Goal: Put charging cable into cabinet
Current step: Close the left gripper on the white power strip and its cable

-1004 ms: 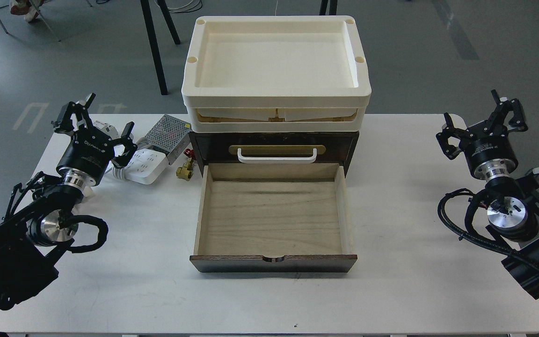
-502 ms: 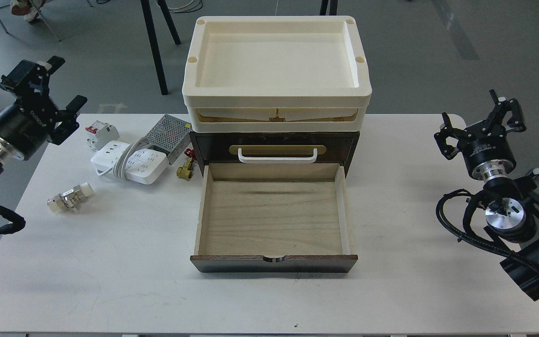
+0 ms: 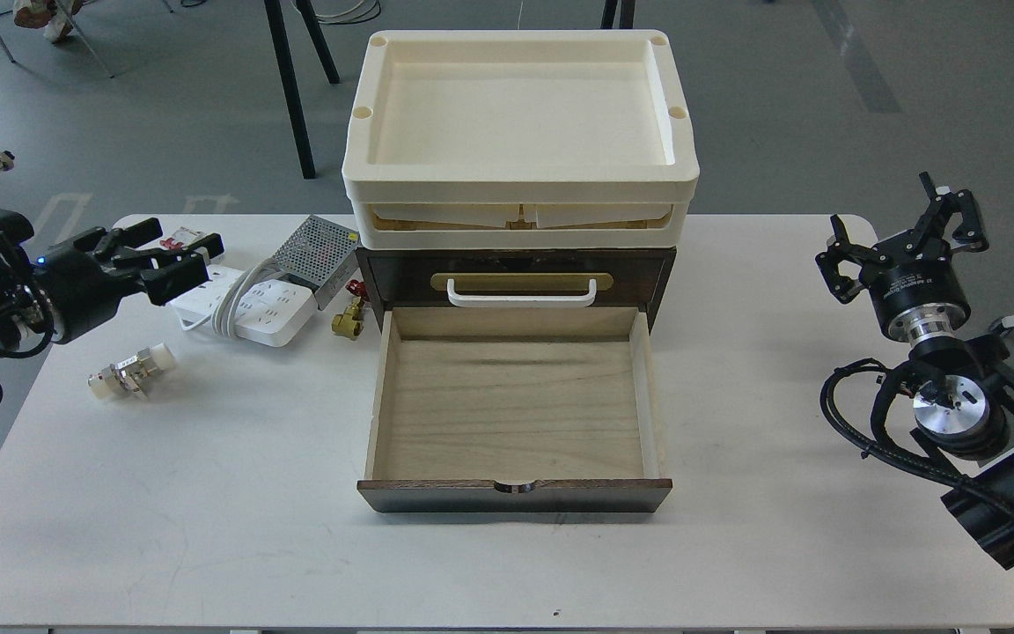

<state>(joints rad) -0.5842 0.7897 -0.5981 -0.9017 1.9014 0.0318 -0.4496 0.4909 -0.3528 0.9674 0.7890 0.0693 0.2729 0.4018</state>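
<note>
Two black gripper fingers at the left of the frame belong to the left gripper [image 3: 174, 252], lying level and pointing right, parted and holding nothing. Just past its tips, toward the centre, the white rectangular power strip with its thick white cord wound around its middle [image 3: 247, 304] lies flat on the smooth white table [image 3: 208, 493] — whether the fingertips touch it I cannot tell. Right of it stands the dark brown wooden cabinet [image 3: 516, 264], its pale wood-lined drawer [image 3: 514, 414] pulled out. At the right edge, the right gripper [image 3: 899, 233] points up — spread wide, empty, well apart from the strip.
</note>
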